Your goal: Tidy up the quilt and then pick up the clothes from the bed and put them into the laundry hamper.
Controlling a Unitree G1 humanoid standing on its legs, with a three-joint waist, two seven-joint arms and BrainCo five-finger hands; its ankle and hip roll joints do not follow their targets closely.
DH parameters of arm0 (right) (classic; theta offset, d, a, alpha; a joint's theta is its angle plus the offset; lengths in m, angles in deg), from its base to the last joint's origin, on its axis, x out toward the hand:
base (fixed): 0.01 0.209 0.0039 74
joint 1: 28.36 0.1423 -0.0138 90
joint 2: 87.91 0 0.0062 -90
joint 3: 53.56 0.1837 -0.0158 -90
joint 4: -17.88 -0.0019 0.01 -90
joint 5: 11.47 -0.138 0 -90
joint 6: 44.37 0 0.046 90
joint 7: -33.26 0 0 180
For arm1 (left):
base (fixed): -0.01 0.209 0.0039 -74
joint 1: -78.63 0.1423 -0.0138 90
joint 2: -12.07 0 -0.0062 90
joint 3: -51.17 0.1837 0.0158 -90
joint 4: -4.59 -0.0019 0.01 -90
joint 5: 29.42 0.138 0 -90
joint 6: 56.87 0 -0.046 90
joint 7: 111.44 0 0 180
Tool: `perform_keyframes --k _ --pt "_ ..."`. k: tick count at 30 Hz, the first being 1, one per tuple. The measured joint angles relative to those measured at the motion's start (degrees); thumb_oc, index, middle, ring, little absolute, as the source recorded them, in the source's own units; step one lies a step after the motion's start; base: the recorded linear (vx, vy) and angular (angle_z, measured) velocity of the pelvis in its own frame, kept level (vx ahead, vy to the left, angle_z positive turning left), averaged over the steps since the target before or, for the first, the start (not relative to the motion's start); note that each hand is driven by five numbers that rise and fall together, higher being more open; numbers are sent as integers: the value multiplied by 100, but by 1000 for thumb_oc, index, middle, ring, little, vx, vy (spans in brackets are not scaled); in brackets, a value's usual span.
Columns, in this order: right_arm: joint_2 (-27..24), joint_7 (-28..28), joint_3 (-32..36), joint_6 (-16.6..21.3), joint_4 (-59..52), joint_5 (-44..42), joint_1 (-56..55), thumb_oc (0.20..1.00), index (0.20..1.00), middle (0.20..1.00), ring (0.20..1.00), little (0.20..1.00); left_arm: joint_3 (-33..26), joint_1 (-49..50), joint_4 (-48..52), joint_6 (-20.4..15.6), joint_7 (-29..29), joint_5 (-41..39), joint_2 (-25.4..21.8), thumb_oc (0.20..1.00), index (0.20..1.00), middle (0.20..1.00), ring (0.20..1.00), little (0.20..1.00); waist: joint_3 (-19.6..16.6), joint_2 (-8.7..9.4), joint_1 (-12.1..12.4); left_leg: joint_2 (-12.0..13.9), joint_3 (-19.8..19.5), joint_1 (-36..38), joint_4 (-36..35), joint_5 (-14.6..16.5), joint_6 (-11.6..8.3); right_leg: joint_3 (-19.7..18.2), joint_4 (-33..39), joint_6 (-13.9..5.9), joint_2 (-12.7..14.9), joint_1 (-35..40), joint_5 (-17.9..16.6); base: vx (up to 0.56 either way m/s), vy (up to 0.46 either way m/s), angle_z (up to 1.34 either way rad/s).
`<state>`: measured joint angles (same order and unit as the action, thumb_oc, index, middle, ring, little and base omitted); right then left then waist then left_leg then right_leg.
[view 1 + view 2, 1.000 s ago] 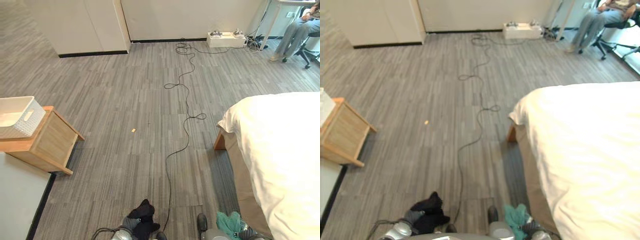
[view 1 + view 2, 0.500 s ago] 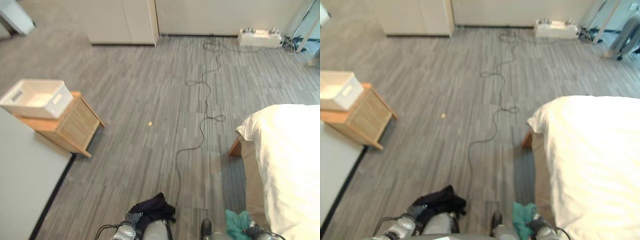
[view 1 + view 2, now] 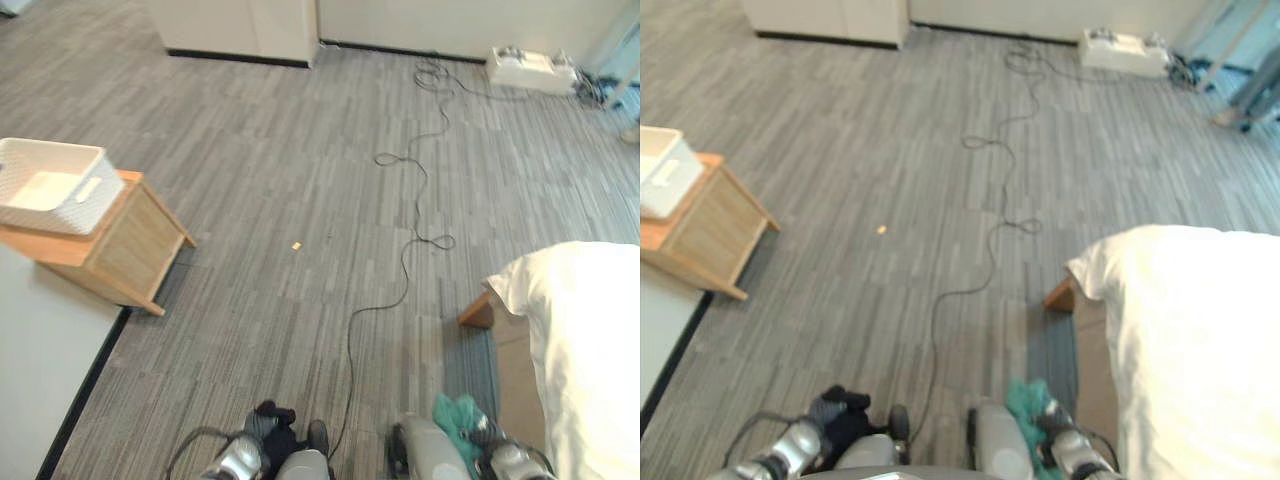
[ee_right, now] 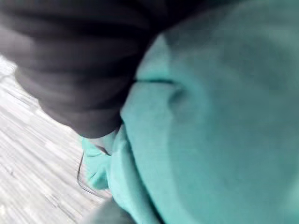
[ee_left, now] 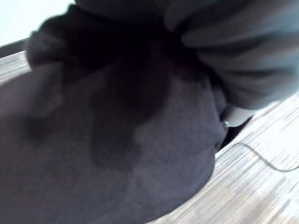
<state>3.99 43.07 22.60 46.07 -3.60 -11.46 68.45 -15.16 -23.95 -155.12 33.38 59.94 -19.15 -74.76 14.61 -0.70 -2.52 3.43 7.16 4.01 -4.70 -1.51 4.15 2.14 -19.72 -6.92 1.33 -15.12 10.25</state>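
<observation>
Your left hand [image 3: 243,458] was at the lower edge of the left eye view with a dark garment [image 3: 275,432] bunched at it, and your right hand [image 3: 508,462] was at the lower right with a teal garment [image 3: 458,428]. In both eye views the fingers were covered by cloth, so I cannot tell from them how the hands were closed. The left wrist view showed what the eye views did not: the dark cloth [image 5: 117,154] lay soft and matte directly against the ribbed cover of the hand, with folds, but no finger was visible there. In the right wrist view the teal cloth [image 4: 219,130] looked smooth, and it hung in a fold beside the dark ribbed cover; here too the fingers stayed hidden. So you had two garments, one at each hand, and both were off the bed. The bed [image 3: 590,340] showed at the right, covered by a pale, smooth quilt [image 3: 1200,330] with a rounded corner, and one wooden leg [image 3: 478,312] showed under it. At the left stood one white hamper [image 3: 50,186], rectangular with a woven-looking wall, on top of a low wooden cabinet [image 3: 125,250]. The floor [image 3: 280,160] was of grey striped planks. One small orange scrap [image 3: 296,244] lay on it, well apart from the cabinet.
</observation>
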Motion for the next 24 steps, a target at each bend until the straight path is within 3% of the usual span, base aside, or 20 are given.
perform_keyframes --k 1,2,3,4,6,7,8,9,10,11,12,13,15,16,17,19,20,22,23,24 --pt "-57 11 -1 1 -2 -57 -6 200 200 200 200 200 -30 -139 -8 -47 -13 -1 63 200 200 200 200 200 72 -27 -24 -17 16 24 1 -99 -3 36 790 -49 50 20 -170 718 -168 67" --pt "-33 15 -3 -27 51 -67 -4 200 200 200 200 200 -49 -181 157 -150 -24 4 81 200 200 200 200 200 117 -13 -56 -65 -78 119 27 83 -87 17 1150 -116 341 -124 -470 956 -228 93" --pt "-60 13 -9 -27 17 -63 -173 200 200 200 200 200 -28 -194 254 -153 -22 4 162 200 200 200 200 200 60 52 -153 -125 -263 105 87 476 -89 100 1523 -101 671 -153 -714 748 -142 91" --pt "-66 -3 -10 -57 57 -61 -182 200 200 200 200 200 20 -215 223 -185 -32 10 210 200 200 200 200 200 63 1 -163 -84 -381 193 17 617 -15 122 1591 -216 699 -150 -834 804 -203 94" --pt "-35 -60 -11 -166 244 -58 -123 200 200 200 200 200 113 -120 -65 -214 -10 222 257 200 200 200 200 200 113 -208 -194 257 -464 565 20 693 -367 249 1701 -205 468 235 -1303 604 -206 41" --pt "-107 -105 -19 -177 270 -53 -107 200 200 200 200 200 69 63 -295 -211 36 365 342 200 200 200 200 200 103 -273 -282 458 -472 597 665 633 -748 265 1483 -73 310 432 -1441 513 -329 35" --pt "-225 -123 67 -179 235 -36 -64 200 200 200 200 200 -83 259 -441 -256 48 436 401 200 200 200 200 200 117 -250 -361 539 -435 266 1898 650 -1092 455 1335 263 303 669 -1328 513 -329 33" --pt "-296 -124 91 -172 243 -30 -88 200 200 200 200 200 -178 314 -500 -268 66 462 395 200 200 200 200 200 86 -137 -321 556 -341 -117 2702 578 -1214 545 1361 448 340 733 -1399 440 -419 40" --pt "-483 -99 80 -156 207 -17 -116 200 200 200 200 200 -590 178 -545 -253 -1 387 363 200 200 200 200 200 46 -155 -189 711 -319 -705 3907 185 -1320 789 1406 772 357 888 -1379 269 -253 24" --pt "-567 -93 39 -131 186 -15 -37 200 200 200 200 200 -791 165 -614 -218 -37 349 388 200 200 200 200 200 51 -195 -115 799 -293 -1064 4543 -33 -1329 864 1513 924 338 1085 -1296 471 -365 55" --pt "-650 -58 53 -202 243 -18 -42 200 200 200 200 200 -1080 165 -507 -240 -138 81 394 200 200 200 200 200 97 -113 33 863 -153 -1597 5521 -504 -1230 999 1801 1037 364 1418 -1222 538 -188 59" --pt "-625 -20 49 -232 244 -18 -24 200 200 200 200 200 -1161 185 -366 -253 -223 -89 267 200 200 200 200 200 147 54 164 828 74 -1791 5538 -449 -1243 1067 1927 1098 425 1644 -1231 739 -177 62" --pt "-498 -7 -22 -220 291 -11 100 200 200 200 200 200 -1187 323 -322 -223 -288 -243 111 200 200 200 200 200 115 174 358 866 795 -1994 4899 -196 -1081 1271 2296 903 398 2091 -1141 595 17 44" --pt "-496 -13 -66 -209 280 -9 82 200 200 200 200 200 -1163 368 -294 -219 -291 -295 108 200 200 200 200 200 80 214 386 805 1057 -2008 4122 -160 -1031 1439 2385 1021 346 2185 -1301 715 109 38" --pt "-521 -17 -198 -196 267 -9 196 200 200 200 200 200 -1181 577 -258 -221 -274 -313 107 200 200 200 200 200 14 147 515 585 1360 -2053 3102 -107 -1014 1568 2485 668 237 2387 -875 719 110 44" --pt "-466 -58 -264 -212 258 -6 195 200 200 200 200 200 -1168 700 -307 -191 -247 -303 154 200 200 200 200 200 -47 61 536 341 1811 -1838 1304 -295 -979 1872 2447 673 48 2745 -754 458 58 56" --pt "-417 -75 -259 -209 263 -7 202 200 200 200 200 200 -1126 781 -331 -157 -236 -287 155 200 200 200 200 200 -104 38 580 289 2037 -1763 962 -410 -868 1979 2446 566 1 2865 -665 667 78 44" --pt "-294 -89 -227 -185 254 -8 227 200 200 200 200 200 -1093 981 -347 -86 -211 -260 161 200 200 200 200 200 -223 194 759 217 2531 -1735 412 -549 -653 2153 2451 304 -1 3231 -311 903 94 22" --pt "-193 -110 -246 -185 398 -6 101 200 200 200 200 200 -1125 1050 -421 -41 -176 -217 147 200 200 200 200 200 -362 387 758 45 2778 -1618 671 -311 -387 2295 2405 13 60 3494 -49 832 187 72" --pt "-170 -112 -241 -169 460 -6 -123 200 200 200 200 200 -1100 1176 -580 8 -151 -189 206 200 200 200 200 200 -644 366 754 -35 2772 -1485 742 -149 11 2353 2098 -29 -12 3659 57 367 143 96"
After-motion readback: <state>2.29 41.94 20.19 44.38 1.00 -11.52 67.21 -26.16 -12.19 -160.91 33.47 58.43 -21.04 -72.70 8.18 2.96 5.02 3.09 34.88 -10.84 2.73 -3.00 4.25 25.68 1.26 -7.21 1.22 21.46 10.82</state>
